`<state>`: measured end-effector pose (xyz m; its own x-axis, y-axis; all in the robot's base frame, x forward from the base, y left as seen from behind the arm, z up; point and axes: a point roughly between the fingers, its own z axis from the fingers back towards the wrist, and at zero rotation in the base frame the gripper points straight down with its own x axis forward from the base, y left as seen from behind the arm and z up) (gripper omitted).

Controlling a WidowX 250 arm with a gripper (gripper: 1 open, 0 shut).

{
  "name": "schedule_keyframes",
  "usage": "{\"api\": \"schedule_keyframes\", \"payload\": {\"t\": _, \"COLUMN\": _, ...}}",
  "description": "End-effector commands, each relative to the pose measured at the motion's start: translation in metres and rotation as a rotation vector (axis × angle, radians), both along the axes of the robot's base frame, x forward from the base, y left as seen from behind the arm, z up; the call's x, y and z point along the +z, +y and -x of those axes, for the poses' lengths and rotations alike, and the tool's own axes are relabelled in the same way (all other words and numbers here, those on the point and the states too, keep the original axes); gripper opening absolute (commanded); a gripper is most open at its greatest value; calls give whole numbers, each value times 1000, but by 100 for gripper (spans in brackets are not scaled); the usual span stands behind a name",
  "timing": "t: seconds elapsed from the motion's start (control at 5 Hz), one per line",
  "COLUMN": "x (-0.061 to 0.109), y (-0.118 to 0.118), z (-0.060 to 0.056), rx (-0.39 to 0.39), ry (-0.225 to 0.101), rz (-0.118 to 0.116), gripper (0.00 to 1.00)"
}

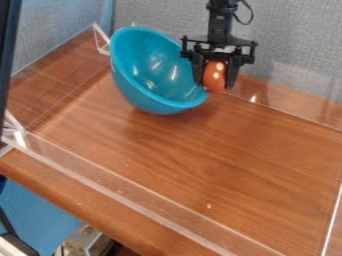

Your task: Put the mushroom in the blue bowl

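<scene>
Gripper [217, 76]: clenched on the mushroom [215, 78], upper center-right of frame
Blue bowl [154, 70]: tilted, just left of the mushroom

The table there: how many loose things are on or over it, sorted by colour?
Blue: 1, the blue bowl, tipped on its side on the wooden table.
Reddish-orange: 1, the mushroom, pinched in the gripper.
Total: 2.

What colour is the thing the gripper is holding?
Orange-red: the mushroom, clamped in the gripper beside the bowl, seen in the only camera view.
</scene>
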<state>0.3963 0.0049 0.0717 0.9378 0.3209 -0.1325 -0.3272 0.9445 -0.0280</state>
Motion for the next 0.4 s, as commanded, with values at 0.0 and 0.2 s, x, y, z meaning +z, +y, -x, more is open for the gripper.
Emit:
{"api": "schedule_keyframes", "payload": {"t": 0.0, "x": 30, "y": 7, "z": -9, "rx": 25, "ry": -89, "rz": -6, "gripper": 0}}
{"api": "schedule_keyframes", "payload": {"t": 0.2, "x": 30, "y": 7, "z": -10, "rx": 36, "ry": -91, "rz": -7, "gripper": 0}}
